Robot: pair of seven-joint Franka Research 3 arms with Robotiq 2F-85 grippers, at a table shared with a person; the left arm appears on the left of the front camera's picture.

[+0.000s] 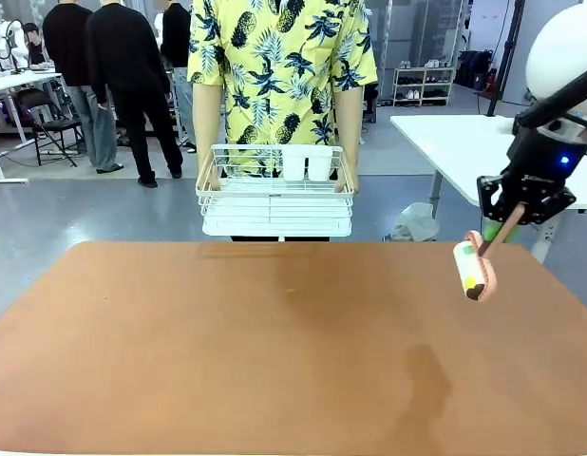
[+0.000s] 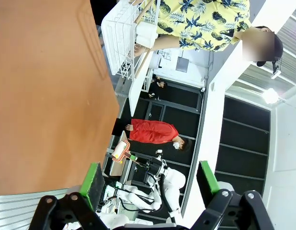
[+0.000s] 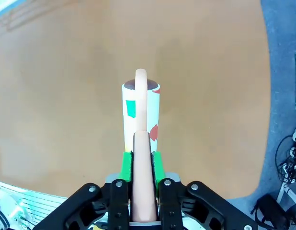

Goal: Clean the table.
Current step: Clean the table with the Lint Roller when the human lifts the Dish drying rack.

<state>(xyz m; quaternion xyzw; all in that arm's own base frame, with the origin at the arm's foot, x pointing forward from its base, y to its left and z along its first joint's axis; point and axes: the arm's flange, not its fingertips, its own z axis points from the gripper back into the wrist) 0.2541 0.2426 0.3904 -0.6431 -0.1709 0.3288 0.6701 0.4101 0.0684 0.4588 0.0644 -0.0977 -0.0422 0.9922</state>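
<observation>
Worktop: reddish-brown, matte, spanning the lower part of the front view from 9 o'clock to 3 o'clock, with a darker patch toward 5 o'clock. Right hand: positioned at 3 o'clock in the front view, above the far right corner of the worktop, clenched on the pink handle of a lint roller. The roller head hangs below the hand, tilted; contact with the worktop cannot be determined. In the right wrist view the green pads press both sides of the handle, and the lint roller extends toward 12 o'clock over the worktop. Left hand: released, fingers spread wide with nothing between them, pointing past the worktop edge at 9 o'clock. White wire rack: at 12 o'clock beyond the far edge, held at waist height by a person in a yellow patterned shirt; two white cups stand in it
</observation>
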